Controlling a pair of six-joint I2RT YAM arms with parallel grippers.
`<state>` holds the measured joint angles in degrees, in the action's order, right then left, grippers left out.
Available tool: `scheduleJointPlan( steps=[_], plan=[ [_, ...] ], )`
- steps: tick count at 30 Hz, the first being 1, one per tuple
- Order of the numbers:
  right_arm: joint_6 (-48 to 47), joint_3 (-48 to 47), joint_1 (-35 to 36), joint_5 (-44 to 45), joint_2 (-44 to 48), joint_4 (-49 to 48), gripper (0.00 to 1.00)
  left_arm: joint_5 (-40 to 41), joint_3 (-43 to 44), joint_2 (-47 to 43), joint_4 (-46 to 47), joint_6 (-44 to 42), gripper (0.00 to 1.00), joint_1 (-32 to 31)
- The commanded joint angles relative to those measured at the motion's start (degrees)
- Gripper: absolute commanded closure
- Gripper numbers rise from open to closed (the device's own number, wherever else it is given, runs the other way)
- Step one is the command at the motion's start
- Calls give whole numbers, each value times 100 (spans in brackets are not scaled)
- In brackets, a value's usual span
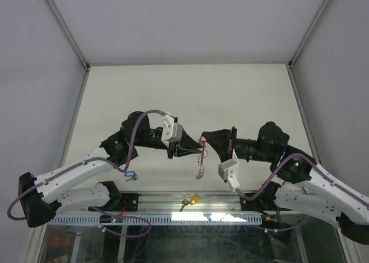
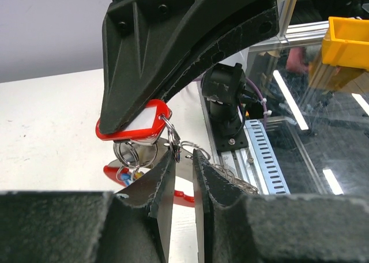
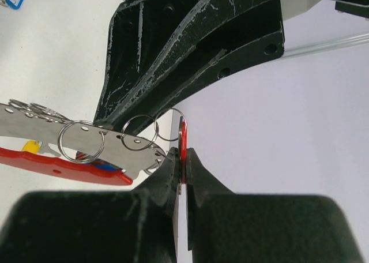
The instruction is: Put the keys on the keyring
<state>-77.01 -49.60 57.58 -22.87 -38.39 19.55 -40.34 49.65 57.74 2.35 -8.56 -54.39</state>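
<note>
Right fingers (image 1: 214,140) clamp the red-tagged key (image 1: 202,139) in mid-air over the desk (image 1: 173,90), tip to tip with the left fingers (image 1: 185,147). The keyring (image 1: 200,158) dangles between them.

Left wrist: the left fingers (image 2: 163,182) stand narrowly apart just under the keyring's (image 2: 134,153) rings; I cannot tell whether they pinch one.

Right wrist: the key's tag (image 3: 183,137) sits edge-on, its ring just beside the keyring's (image 3: 40,127) end ring, and the plate stretches leftward.

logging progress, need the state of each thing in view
right tool: shut on red key
left tool: nearly shut at the keyring rings, grip unclear
red key: held in the air by its tag
keyring: off the table, hanging between the tools
blue key: loose on the table
yellow key: loose at the near edge
</note>
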Motion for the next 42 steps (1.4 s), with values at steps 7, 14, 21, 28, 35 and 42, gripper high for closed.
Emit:
scheduleJointPlan(
  steps=[7,14,21,28,35,42],
  plan=[
    [36,-300,10,-147,-71,-459,100,96,280,35,51,-124,90,-1],
    [55,-292,8,-164,-98,-463,100,104,299,61,55,-124,90,-3],
    [55,-280,8,-165,-108,-438,100,176,329,90,-66,-128,100,-2],
    [55,-260,12,3,-20,-401,100,858,353,19,-224,-148,100,-1],
    [75,-105,10,420,250,-402,100,1041,329,-32,-174,-48,100,-1],
    [46,-48,14,716,414,-245,100,1028,305,-61,-60,30,100,-1]
  ],
)
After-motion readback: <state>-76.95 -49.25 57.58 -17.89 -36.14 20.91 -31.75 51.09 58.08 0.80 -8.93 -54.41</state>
